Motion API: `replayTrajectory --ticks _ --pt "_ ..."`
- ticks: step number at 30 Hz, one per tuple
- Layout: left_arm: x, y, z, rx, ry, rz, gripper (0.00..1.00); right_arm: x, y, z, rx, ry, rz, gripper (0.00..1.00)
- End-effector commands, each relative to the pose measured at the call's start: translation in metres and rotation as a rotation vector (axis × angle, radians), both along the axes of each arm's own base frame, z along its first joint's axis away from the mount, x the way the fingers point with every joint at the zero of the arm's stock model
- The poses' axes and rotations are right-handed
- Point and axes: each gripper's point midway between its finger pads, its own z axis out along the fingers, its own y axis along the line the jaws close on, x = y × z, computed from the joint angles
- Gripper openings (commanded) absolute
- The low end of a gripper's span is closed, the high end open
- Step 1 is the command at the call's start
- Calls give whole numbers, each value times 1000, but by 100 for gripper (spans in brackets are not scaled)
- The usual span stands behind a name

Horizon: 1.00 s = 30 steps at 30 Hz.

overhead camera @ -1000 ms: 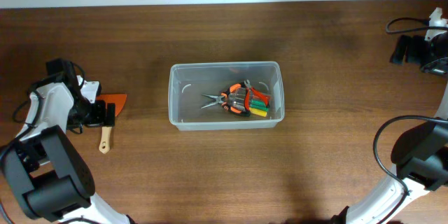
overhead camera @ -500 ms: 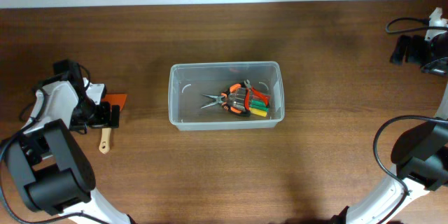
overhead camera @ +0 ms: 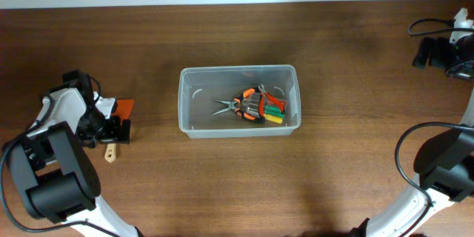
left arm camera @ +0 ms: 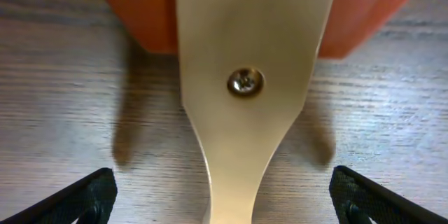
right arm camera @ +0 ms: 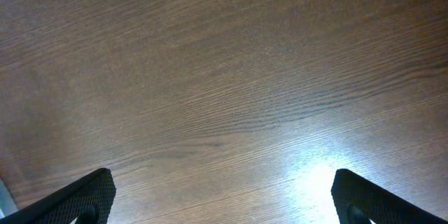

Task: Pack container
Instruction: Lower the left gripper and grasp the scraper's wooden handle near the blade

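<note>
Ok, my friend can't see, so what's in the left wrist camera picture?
A pale wooden handle with one screw lies on the wood-grain table, joined to an orange blade at the top. The open left gripper shows its black fingertips in the bottom corners, either side of it.

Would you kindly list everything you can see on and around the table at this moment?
container: one, clear plastic, centre of the table
hand tools: small pile, exact count unclear, orange, green and yellow handles, in the container's right half
scraper: one, orange blade with pale handle, on the table left of the container
table: one, dark brown wood
left gripper: one, black, open, a finger on either side of the scraper's handle
right gripper: one, black, open, over bare wood at the table's far right
</note>
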Motion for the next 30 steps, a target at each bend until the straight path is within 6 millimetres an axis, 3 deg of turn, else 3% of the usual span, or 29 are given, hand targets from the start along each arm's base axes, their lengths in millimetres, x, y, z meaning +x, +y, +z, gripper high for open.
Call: replayTrajectory --ticks 1,30 --pt "-4 -5 -8 -19 13 10 99 1 2 -1 11 -3 -3 99" --pt "9 2 -9 11 -40 17 100 1 2 -1 11 -3 -3 99"
